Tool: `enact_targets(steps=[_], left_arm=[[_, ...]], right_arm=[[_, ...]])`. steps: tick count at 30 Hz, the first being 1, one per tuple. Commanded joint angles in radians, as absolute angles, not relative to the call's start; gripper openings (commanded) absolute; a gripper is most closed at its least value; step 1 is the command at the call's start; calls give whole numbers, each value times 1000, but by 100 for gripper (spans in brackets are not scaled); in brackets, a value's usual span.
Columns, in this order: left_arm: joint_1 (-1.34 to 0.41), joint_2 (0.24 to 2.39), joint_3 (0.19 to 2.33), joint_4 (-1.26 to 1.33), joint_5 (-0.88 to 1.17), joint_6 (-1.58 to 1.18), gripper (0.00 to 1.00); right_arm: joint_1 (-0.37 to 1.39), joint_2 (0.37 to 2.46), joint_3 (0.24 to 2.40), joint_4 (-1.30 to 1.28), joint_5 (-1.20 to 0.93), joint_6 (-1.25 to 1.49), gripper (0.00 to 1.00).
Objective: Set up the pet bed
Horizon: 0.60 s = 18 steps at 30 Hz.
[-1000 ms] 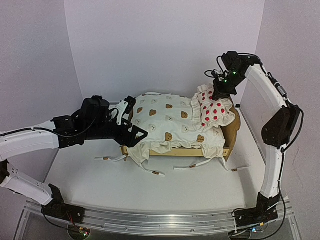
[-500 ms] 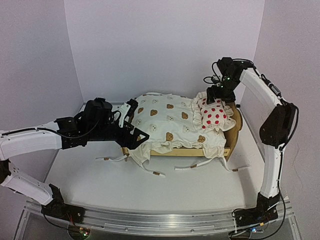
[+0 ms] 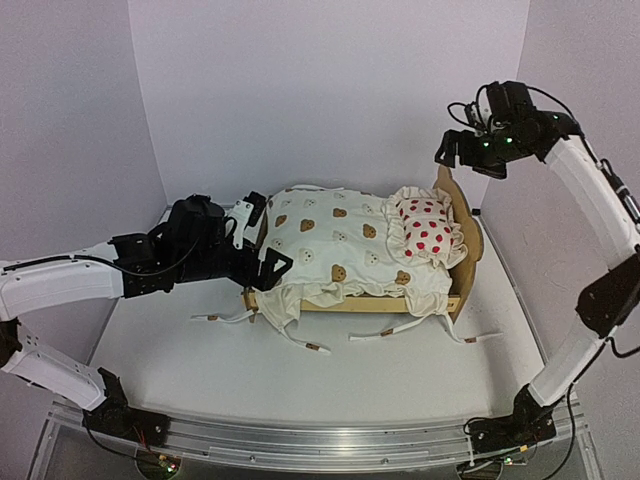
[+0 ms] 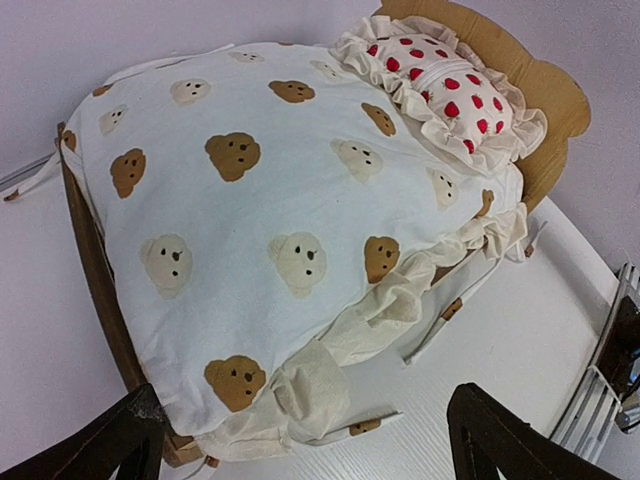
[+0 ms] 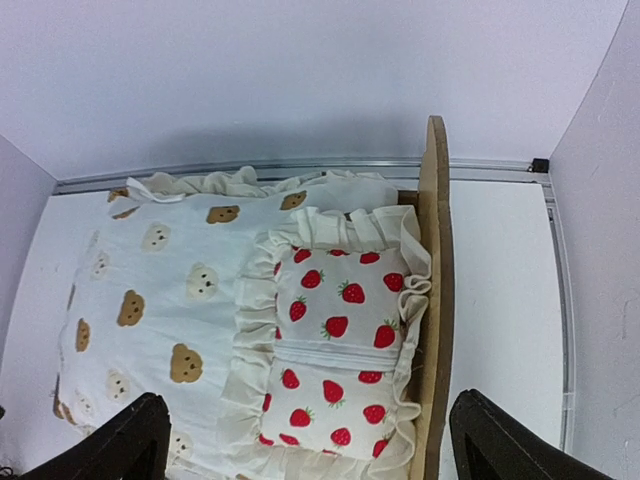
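The pet bed (image 3: 466, 232) stands mid-table, its plywood headboard (image 5: 435, 250) at the right end. A cream bear-print cushion (image 3: 335, 245) covers its base and droops over the near rail. The strawberry pillow (image 5: 340, 340) lies flat on the cushion against the headboard. My left gripper (image 3: 262, 240) hovers open at the bed's foot end, with nothing between its fingers (image 4: 110, 445). My right gripper (image 3: 457, 158) hangs open high above the headboard, apart from the pillow. In the left wrist view the cushion (image 4: 260, 200), the pillow (image 4: 440, 85) and a dark side rail (image 4: 95, 270) show.
Cushion ties (image 3: 300, 340) trail over the white table in front of the bed. Purple walls close in at the back and both sides; the right wall (image 3: 580, 120) is near the headboard. A metal rail (image 3: 300, 445) runs along the near edge.
My right gripper opened, let go of the strawberry pillow and rose up and to the right. The pillow settled flat against the headboard. The left arm barely moved.
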<state>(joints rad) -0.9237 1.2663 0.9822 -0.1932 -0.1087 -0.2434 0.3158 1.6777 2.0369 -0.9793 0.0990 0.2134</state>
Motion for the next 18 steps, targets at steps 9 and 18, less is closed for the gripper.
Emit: enact_targets(steps=[9, 18], left_arm=[[-923, 1148, 1106, -303, -401, -307, 100], [-923, 983, 951, -182, -565, -274, 99]], right_arm=[[329, 1130, 1255, -501, -316, 346, 98], [330, 874, 738, -87, -536, 560, 98]])
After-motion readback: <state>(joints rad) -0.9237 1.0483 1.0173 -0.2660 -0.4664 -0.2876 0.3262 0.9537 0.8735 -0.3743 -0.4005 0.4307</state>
